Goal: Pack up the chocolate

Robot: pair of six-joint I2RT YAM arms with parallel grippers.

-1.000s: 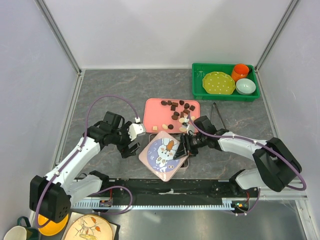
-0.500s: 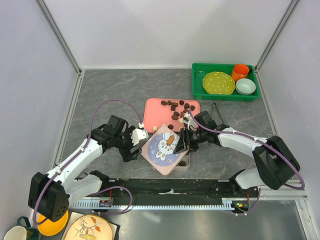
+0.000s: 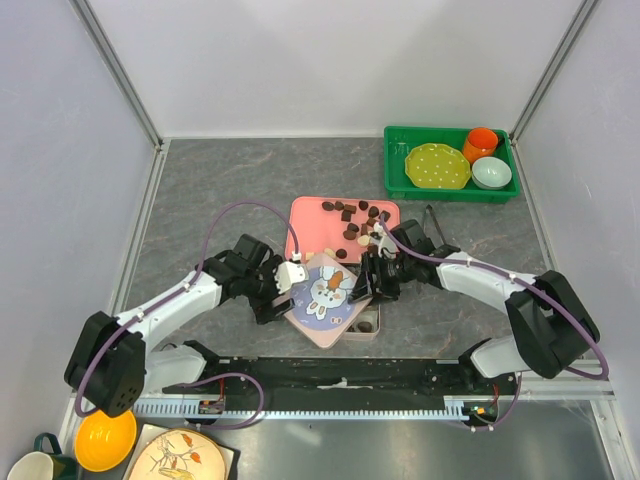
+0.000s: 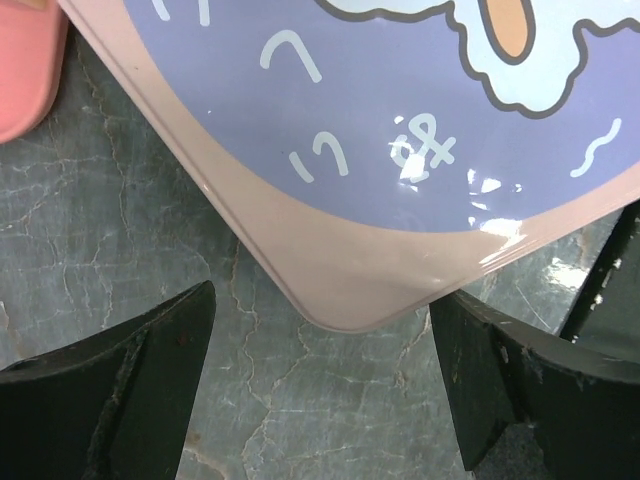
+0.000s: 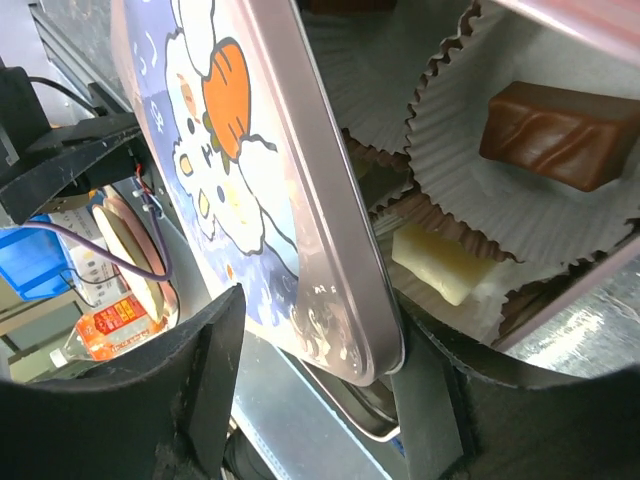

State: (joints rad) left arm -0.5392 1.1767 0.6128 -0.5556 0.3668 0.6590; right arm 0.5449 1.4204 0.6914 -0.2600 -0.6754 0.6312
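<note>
A pink tin lid with a bunny picture (image 3: 328, 292) lies tilted over an open tin (image 3: 369, 322). My right gripper (image 3: 371, 283) is part open around the lid's right edge; in the right wrist view (image 5: 320, 335) the lid (image 5: 270, 170) stands between the fingers. Under it, paper cups hold a brown chocolate (image 5: 553, 135) and a cream one (image 5: 440, 262). More chocolate pieces (image 3: 352, 214) lie on the pink tray (image 3: 310, 222). My left gripper (image 3: 283, 289) is open at the lid's left corner (image 4: 360, 300), with the corner just ahead of its fingers (image 4: 150, 380).
A green bin (image 3: 398, 180) at the back right holds a yellow-green plate (image 3: 437, 166), an orange cup (image 3: 481, 143) and a pale bowl (image 3: 491, 173). Black tongs (image 3: 432, 228) lie right of the tray. A yellow bowl (image 3: 104, 440) sits off the table's near left.
The right gripper has moved the lid slightly back, over the tin, laying it flatter. The left gripper has moved down to the lid's left corner.
</note>
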